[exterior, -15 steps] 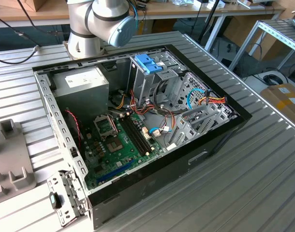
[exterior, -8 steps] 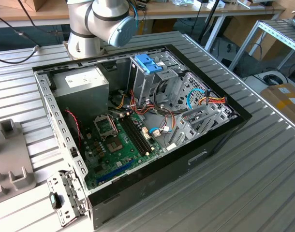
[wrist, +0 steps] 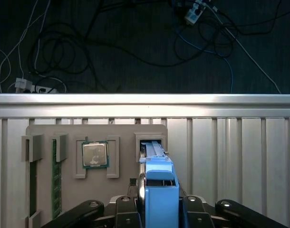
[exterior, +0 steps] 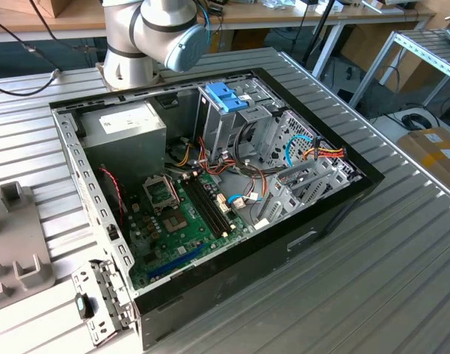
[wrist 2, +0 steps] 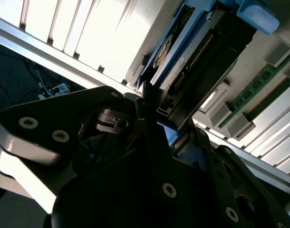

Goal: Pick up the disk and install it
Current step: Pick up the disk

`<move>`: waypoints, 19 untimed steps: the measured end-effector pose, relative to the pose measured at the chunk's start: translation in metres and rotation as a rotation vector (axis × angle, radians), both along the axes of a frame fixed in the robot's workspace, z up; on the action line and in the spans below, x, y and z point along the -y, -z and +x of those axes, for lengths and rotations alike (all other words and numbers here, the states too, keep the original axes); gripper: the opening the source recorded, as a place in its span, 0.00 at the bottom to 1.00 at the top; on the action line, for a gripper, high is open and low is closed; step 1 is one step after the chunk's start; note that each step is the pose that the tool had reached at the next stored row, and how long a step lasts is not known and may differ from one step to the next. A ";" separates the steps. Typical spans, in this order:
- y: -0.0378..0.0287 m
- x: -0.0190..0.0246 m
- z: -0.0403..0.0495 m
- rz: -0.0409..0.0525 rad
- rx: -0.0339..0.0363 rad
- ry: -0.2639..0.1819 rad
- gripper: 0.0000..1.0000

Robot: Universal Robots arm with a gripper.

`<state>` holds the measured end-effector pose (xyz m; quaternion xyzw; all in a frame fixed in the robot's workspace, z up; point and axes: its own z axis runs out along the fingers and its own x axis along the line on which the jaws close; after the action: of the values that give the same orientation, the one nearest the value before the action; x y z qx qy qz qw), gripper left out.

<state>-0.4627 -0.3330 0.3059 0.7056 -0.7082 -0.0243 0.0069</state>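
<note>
Closest to the lens in both wrist views is my gripper (wrist: 160, 204), its black body set about the disk (wrist: 157, 166). It is clenched on the disk.

The disk stands on edge in a slot of the grey fixture tray (wrist: 126, 135), its light blue frame towards me. The same tray holds a processor chip (wrist: 95, 154) lying flat in a square pocket just beside the disk's slot, and green memory sticks (wrist: 54, 175) on edge in narrow slots further along.

The first wrist view adds the ribbed table (wrist: 230, 152) and, beyond its edge, loose cables (wrist: 78, 52) on a dark floor. The second wrist view gives the disk from the side, blue frame along its length.

The exterior view shows the open computer case (exterior: 336, 206). Inside are a green motherboard (exterior: 181, 214), a grey power-supply box (exterior: 125, 129), a metal cage (exterior: 217, 125) topped by a blue handle (exterior: 226, 96), and bundled wires (exterior: 313, 151). My arm's base (exterior: 147, 33) stands behind the case.
</note>
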 end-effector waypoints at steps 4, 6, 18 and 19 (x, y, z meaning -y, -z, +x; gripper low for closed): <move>-0.0032 0.0000 0.0000 -0.0001 -0.0001 0.000 0.37; -0.0047 0.0000 0.0000 -0.0001 -0.0002 0.000 0.37; -0.0130 0.0000 0.0000 0.0000 -0.0001 0.000 0.37; -0.0139 0.0000 0.0000 0.0000 -0.0001 0.000 0.37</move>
<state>-0.4627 -0.3330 0.3198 0.7056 -0.7082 -0.0243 0.0069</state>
